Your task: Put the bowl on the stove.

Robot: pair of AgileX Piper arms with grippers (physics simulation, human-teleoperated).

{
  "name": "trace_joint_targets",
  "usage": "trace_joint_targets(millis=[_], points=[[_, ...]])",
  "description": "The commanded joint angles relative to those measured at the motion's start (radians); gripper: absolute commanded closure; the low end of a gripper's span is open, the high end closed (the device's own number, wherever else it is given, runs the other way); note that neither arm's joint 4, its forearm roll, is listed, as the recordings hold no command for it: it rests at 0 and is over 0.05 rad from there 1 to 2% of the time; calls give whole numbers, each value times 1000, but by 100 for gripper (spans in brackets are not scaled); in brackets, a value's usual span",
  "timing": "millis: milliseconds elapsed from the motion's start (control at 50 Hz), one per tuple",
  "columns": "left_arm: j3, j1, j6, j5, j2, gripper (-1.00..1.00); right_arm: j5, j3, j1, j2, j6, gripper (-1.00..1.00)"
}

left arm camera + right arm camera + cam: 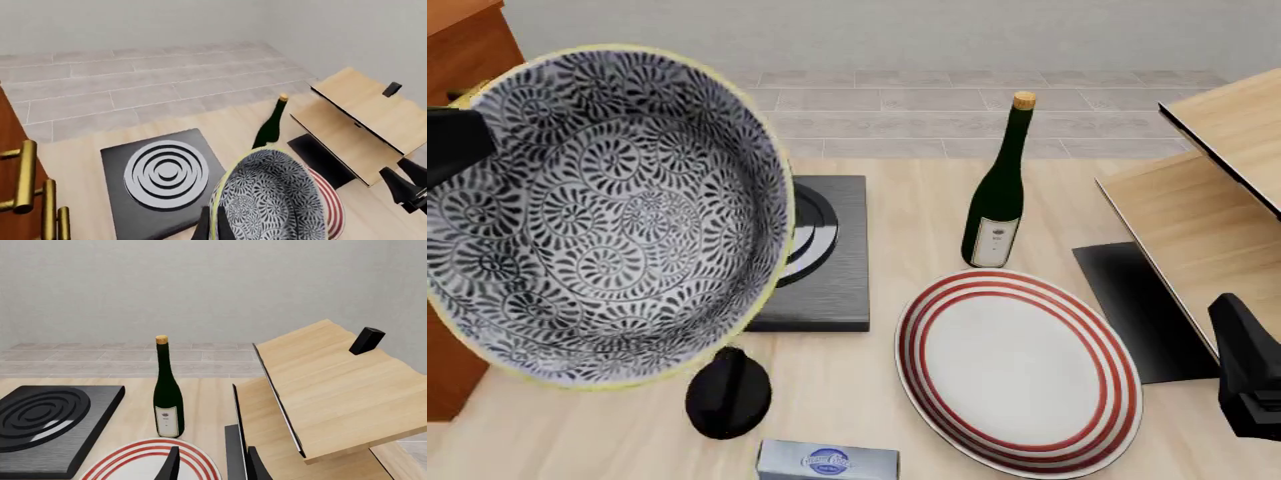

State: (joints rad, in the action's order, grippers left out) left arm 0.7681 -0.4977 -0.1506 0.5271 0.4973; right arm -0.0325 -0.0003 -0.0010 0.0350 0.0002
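The bowl [601, 215], black-and-white floral with a yellow-green rim, hangs tilted high above the table's left side, close to the front camera. My left gripper [215, 224] is shut on its rim, one finger inside and one outside. The stove [163, 175], a black slab with a ringed burner, lies on the table below and beyond the bowl; in the front view the bowl covers most of the stove [834, 270]. My right gripper [213, 467] stands open with nothing in it at the table's right side, over the edge of the plate and the black mat.
A white plate with red rings [1021, 365] lies at the front centre, a green wine bottle [1001, 190] stands behind it. A black knob [727, 392] and a small box [827, 462] sit near the front. A wooden shelf [1208, 230] and a black mat [1141, 310] are at the right, a brown cabinet [17, 195] at the left.
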Motion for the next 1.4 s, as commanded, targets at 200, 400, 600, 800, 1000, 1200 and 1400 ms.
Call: trace_joint_targets(millis=[200,400,600,800,1000,1200,1400], points=[[107,178,-185,-99,215,100,0,0,0,-1,0,-100],[164,202,-291,-112,288,100,0,0,0,0,0,-100],[176,210,-325,-153,349,100,0,0,0,0,0,-100],[159,224,-333,-177,408,100,0,0,0,0,0,-100],[99,240,-284,-272,493,100,0,0,0,0,0,-100],[87,230,-269,-309,522,100,0,0,0,1,0,-100],[57,193,-262,-325,520,100,0,0,0,0,0,-100]])
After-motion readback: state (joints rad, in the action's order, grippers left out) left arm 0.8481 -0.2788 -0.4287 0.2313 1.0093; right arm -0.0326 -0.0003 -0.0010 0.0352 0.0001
